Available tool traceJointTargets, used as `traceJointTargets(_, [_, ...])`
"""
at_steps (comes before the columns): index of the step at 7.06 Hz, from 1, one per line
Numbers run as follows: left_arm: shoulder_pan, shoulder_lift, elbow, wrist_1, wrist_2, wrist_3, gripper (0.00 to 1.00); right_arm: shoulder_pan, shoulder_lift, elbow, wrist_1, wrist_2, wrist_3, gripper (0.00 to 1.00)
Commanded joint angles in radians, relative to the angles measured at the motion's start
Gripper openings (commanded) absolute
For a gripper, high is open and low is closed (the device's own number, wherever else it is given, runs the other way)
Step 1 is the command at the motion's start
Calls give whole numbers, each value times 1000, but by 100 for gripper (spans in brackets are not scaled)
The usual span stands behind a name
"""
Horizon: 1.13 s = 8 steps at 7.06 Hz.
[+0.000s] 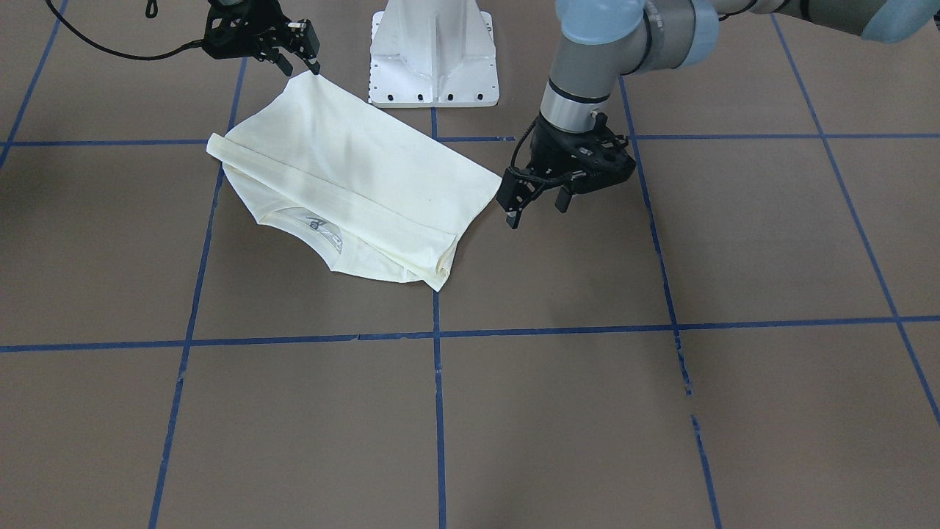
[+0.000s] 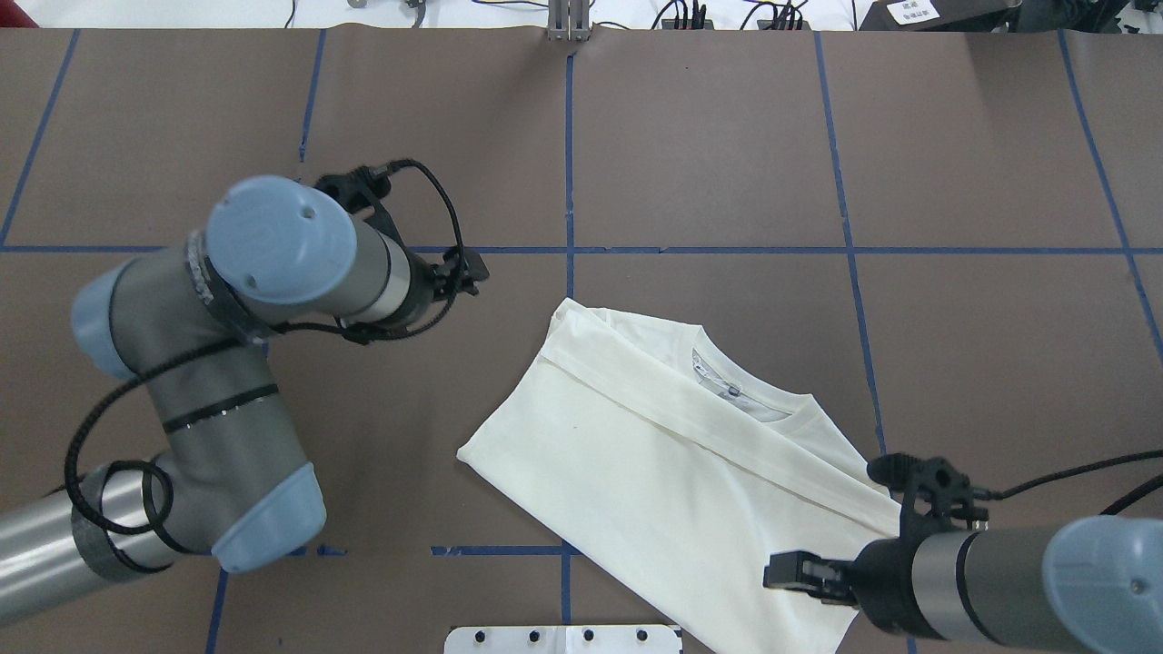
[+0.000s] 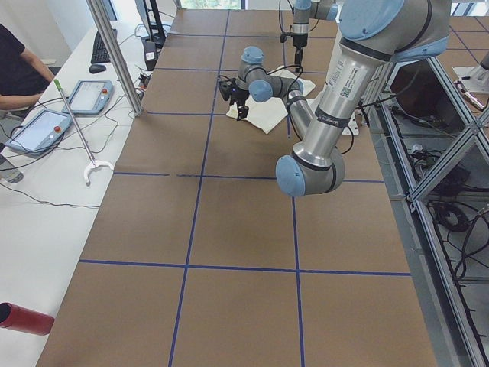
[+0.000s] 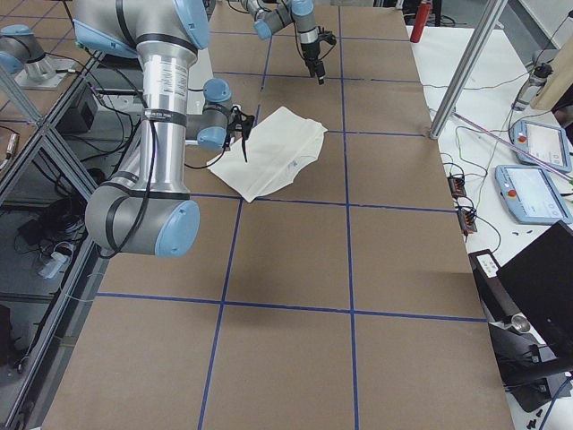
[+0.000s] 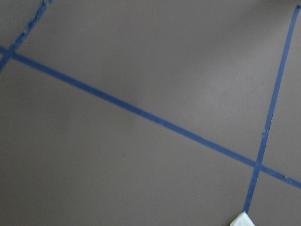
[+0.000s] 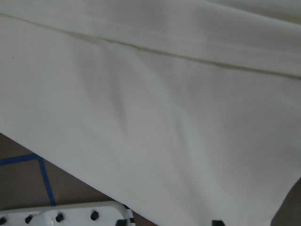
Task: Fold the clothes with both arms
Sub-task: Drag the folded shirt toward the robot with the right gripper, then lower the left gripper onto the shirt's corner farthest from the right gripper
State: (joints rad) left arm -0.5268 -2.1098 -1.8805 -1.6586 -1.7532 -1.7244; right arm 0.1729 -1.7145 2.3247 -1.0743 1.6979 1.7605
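The cream-white T-shirt [image 1: 367,184] lies folded on the brown table, plain side up, with its collar and label [image 1: 323,229] showing; the cat print is hidden. It also shows in the overhead view [image 2: 654,454]. My left gripper [image 1: 537,213] is open and empty, just beside the shirt's corner and not touching it. In the left wrist view only that corner's tip [image 5: 242,220] shows. My right gripper [image 1: 299,68] looks open, its fingertips at the shirt's opposite corner near the pedestal. In the overhead view it [image 2: 786,572] hovers over the cloth. The right wrist view shows flat cloth [image 6: 150,117].
The white pedestal base [image 1: 433,59] stands right behind the shirt, and it shows in the overhead view [image 2: 563,639]. Blue tape lines [image 1: 438,411] grid the brown table. In the exterior left view an operator [image 3: 19,73] sits at a side bench with tablets.
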Motion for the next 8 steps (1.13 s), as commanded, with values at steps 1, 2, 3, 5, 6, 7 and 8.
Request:
traceJointTargets(1, [164,5,-2,-1,58,-183,89,141,71,24,1,9,1,100])
traceJointTargets(2, [216,7,4,3,70,-226,89,146,90,15,1,5,1,100])
traceJointTargets(3, [272,19,18,3,87,-265,89,149,92,12,1,-3,1,100])
traceJointTargets(5, [269,17,69,2,130,-255,87,155,93,-1,1,-3,1,100])
traceJointTargets(6, [262,19,72,2,148,-253,86,157,98,-4,1,-3,1,100])
traceJointTargets(7, [254,20,75,3,150,-253,80,158,99,-7,1,-3,1,100])
traceJointTargets(8, [251,21,80,3,149,-253,69,158,99,-8,1,-3,1,100])
